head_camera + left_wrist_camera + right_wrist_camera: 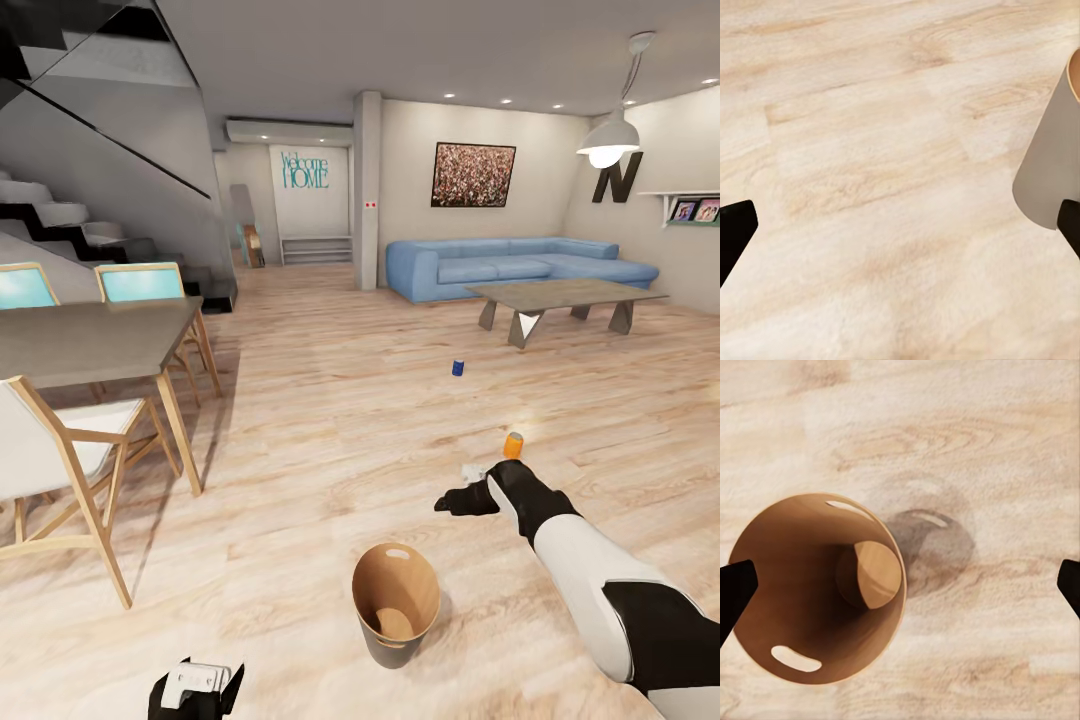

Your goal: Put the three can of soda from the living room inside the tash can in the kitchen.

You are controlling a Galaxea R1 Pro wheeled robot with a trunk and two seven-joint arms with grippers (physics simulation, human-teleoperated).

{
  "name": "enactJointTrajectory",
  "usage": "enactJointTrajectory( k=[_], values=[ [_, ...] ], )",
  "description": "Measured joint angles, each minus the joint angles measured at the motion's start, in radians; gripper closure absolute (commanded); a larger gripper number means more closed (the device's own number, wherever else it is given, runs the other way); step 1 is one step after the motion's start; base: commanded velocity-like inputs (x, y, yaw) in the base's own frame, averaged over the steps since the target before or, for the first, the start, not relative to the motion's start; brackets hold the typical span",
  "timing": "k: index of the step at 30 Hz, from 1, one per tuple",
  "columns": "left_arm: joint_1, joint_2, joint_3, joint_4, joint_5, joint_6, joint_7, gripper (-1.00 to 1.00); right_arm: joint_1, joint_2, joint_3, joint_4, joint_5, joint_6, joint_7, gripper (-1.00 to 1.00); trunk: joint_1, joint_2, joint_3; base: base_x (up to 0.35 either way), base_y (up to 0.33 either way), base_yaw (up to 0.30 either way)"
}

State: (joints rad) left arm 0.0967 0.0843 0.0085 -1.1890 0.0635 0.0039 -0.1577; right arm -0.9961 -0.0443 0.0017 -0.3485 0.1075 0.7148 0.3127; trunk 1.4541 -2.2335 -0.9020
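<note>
Low in the frame, bin (pixel 396 603) looks empty; right gripper (pixel 468 497), wide open, holding nothing, should reach squarely for the orange can (pixel 513 445).

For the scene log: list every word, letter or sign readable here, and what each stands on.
"Welcome HOME", in teal letters on the far white wall.
"N", a large dark letter on the right wall.
Blue can and orange can: any label too small to read.
Shelf photos and the small red marks on the pillar: too blurred to read.
</note>
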Motion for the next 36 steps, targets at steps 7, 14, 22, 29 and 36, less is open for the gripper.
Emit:
enactJointTrajectory(
  k=[7, 14, 22, 29, 36],
  values=[
    [0.000, 0.000, 0.000, 0.004, -0.001, 0.002, 0.000, -1.00, 0.000, 0.001, 0.001, 0.000, 0.000, 0.000, 0.000, -1.00, 0.027, -0.049, -0.022, 0.000, 0.000, 0.000],
    [0.000, 0.000, 0.000, 0.019, -0.001, 0.002, 0.001, -1.00, 0.001, 0.001, 0.001, 0.000, 0.000, -0.001, 0.000, -1.00, 0.054, -0.098, -0.044, 0.000, 0.000, 0.000],
    [0.000, 0.000, 0.000, 0.021, -0.001, 0.002, 0.001, -1.00, 0.001, 0.002, 0.001, 0.000, 0.000, -0.001, 0.000, -1.00, 0.084, -0.154, -0.069, 0.000, 0.000, 0.000],
    [0.000, 0.000, -0.001, 0.022, -0.001, 0.002, 0.001, -1.00, 0.001, 0.003, 0.001, 0.000, 0.000, -0.001, 0.000, -1.00, 0.111, -0.203, -0.091, 0.000, 0.000, 0.000],
    [0.000, 0.000, 0.000, 0.022, -0.001, 0.002, 0.001, -1.00, 0.001, 0.003, 0.001, 0.000, 0.000, -0.002, 0.000, -1.00, 0.138, -0.252, -0.113, 0.000, 0.000, 0.000]
  ],
)
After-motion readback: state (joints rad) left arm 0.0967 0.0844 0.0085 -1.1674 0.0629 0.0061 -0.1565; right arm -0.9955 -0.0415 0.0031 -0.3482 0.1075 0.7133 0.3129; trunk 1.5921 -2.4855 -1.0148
